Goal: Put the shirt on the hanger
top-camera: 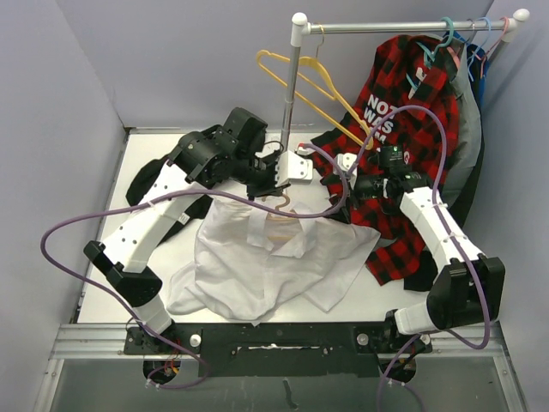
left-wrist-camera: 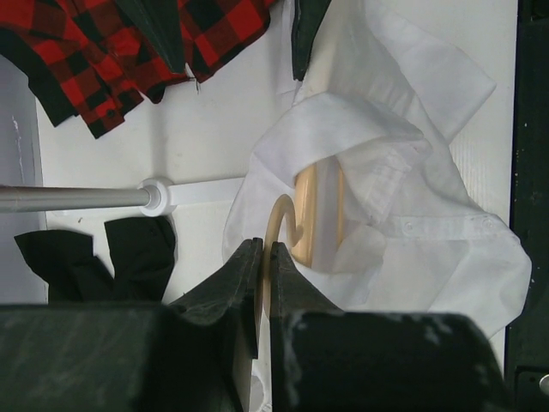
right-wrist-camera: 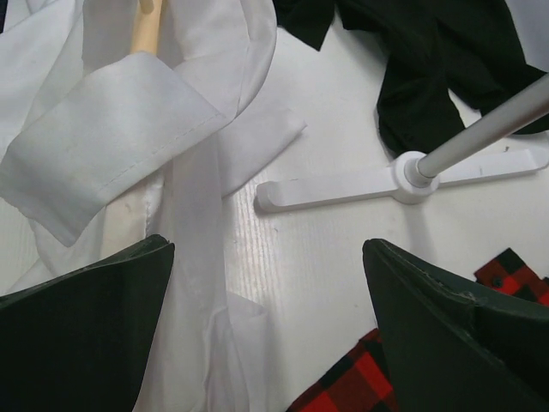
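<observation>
The white shirt lies crumpled on the table's middle. The pale tan hanger sits inside its collar, with only the hook and a bit of the body showing. My left gripper is shut on the hanger's hook, seen in the left wrist view above the shirt's collar. My right gripper is open and empty over the table, just right of the shirt; a piece of the hanger shows under the fabric.
A white rack pole stands on its base behind the shirt. A yellow hanger hangs on the rail. A red-and-black plaid shirt hangs at right and spills onto the table. A black garment lies at left.
</observation>
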Controlling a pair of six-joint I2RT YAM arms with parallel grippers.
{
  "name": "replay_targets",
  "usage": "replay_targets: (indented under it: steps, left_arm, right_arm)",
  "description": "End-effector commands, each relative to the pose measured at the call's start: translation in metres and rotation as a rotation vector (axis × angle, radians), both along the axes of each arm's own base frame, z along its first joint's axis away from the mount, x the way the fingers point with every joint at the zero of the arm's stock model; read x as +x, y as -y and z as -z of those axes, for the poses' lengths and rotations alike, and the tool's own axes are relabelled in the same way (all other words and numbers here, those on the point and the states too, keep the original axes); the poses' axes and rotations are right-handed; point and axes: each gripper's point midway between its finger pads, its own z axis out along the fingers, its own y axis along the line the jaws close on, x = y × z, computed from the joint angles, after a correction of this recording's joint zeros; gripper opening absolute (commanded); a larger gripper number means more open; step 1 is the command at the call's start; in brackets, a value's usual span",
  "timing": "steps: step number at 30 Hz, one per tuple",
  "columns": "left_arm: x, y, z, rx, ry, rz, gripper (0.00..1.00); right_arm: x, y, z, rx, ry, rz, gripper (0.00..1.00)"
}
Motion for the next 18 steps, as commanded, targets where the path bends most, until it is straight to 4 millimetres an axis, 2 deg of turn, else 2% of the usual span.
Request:
replay_targets:
  steps: [1,6,11,12,14,16,18]
  left_arm:
    - [0.010,0.007,-0.044,-0.099,0.157,-0.004,0.00]
    - [0.013,0.010,-0.042,-0.090,0.172,-0.010,0.00]
    - [0.014,0.011,-0.037,-0.076,0.173,-0.014,0.00]
    - [0.015,0.012,-0.036,-0.076,0.177,-0.016,0.00]
    - [0.016,0.011,-0.034,-0.066,0.197,-0.014,0.00]
    - [0.018,0.012,-0.033,-0.056,0.220,-0.010,0.00]
    - [0.019,0.012,-0.033,-0.054,0.223,-0.012,0.00]
  right_arm:
    - [-0.016,-0.009,-0.008,0.053,-0.015,-0.059,0.98]
    - [-0.019,-0.006,-0.010,0.049,-0.043,-0.040,0.98]
    - [0.009,0.009,-0.035,0.015,0.000,0.136,0.98]
    - [0.008,0.010,-0.043,0.046,-0.039,0.157,0.98]
    - [-0.008,0.007,-0.057,0.113,-0.127,0.121,0.98]
    - [-0.024,0.002,-0.062,0.161,-0.234,0.063,0.98]
    - [-0.031,-0.001,-0.059,0.186,-0.328,0.047,0.98]
